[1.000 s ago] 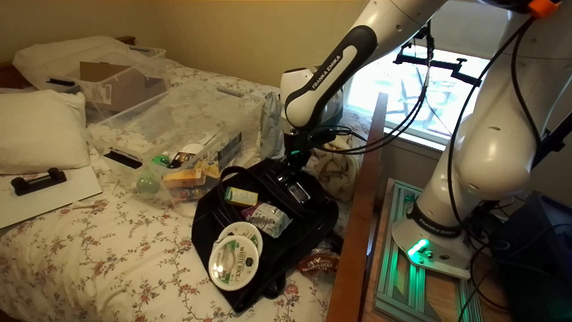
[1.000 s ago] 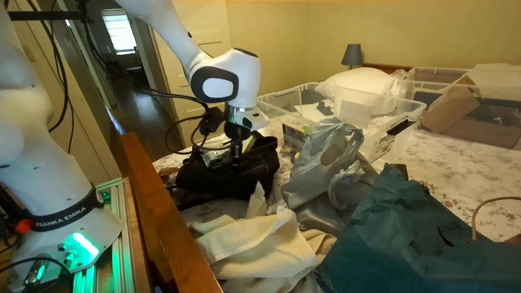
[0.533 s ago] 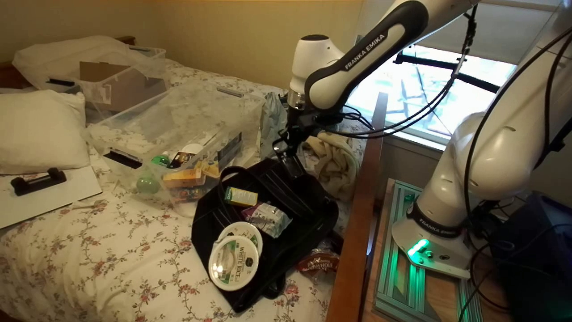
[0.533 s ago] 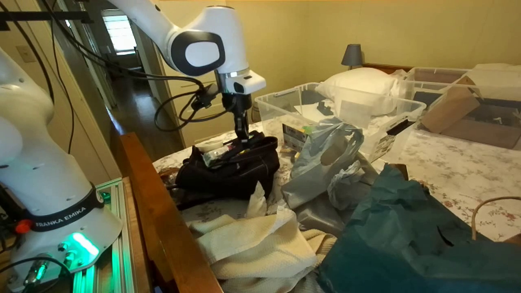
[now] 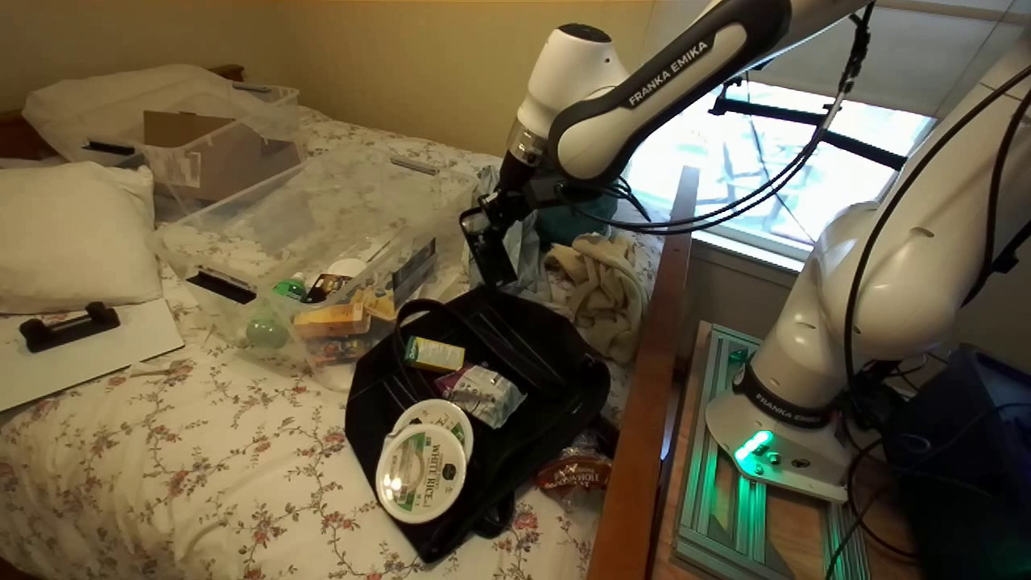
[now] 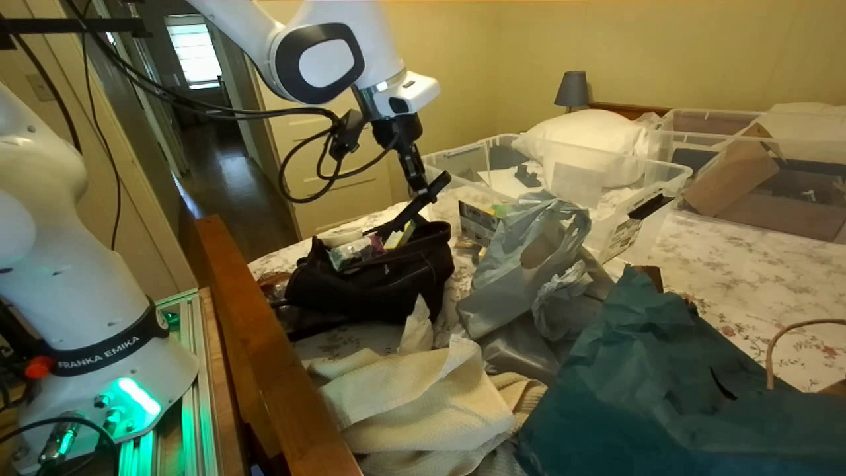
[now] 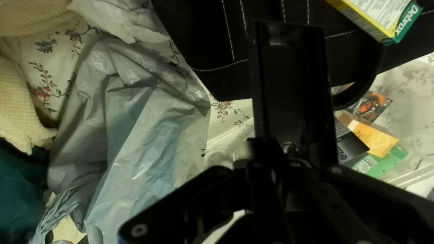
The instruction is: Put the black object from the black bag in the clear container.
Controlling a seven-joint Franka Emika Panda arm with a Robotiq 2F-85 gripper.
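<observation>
The black object is a long, dark, tray-like rectangle. My gripper is shut on one end of it. In both exterior views the object hangs tilted from the gripper, above the edge of the black bag. The bag lies on the bed and also shows in the wrist view. The clear container stands beside the bag, with several packages in it. The fingertips are partly hidden in dark shadow.
White rice bowls, a Debrox box and a silvery packet lie on the bag. A grey plastic bag stands beside the container. A cream blanket, a teal bag and a wooden rail are near.
My gripper has risen from the bag with the black object and moved toward the container side. The gripper and object are now more tilted. The bag and container have not moved.
</observation>
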